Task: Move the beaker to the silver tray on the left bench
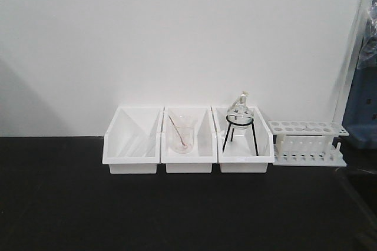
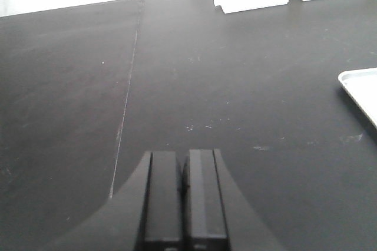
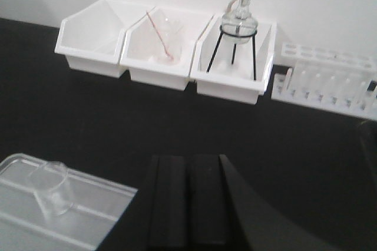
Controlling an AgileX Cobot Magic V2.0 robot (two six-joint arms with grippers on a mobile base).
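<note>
In the right wrist view a small clear glass beaker (image 3: pixel 52 189) stands upright on the silver tray (image 3: pixel 88 215) at the lower left, on the black bench top (image 3: pixel 177 127). To the right of the tray my right gripper (image 3: pixel 188 159) hangs shut and holds nothing, apart from the beaker. Over bare black bench (image 2: pixel 194 74) my left gripper (image 2: pixel 183 155) is shut and empty too; a corner of the silver tray (image 2: pixel 360 89) shows at that view's right edge. Neither the tray nor the beaker shows in the front view.
Three white bins (image 1: pixel 188 139) line the back wall. The middle bin holds a beaker with a reddish rod (image 1: pixel 182 136). The right bin holds a round flask on a black stand (image 1: pixel 240 124). A white test tube rack (image 1: pixel 306 142) stands further right.
</note>
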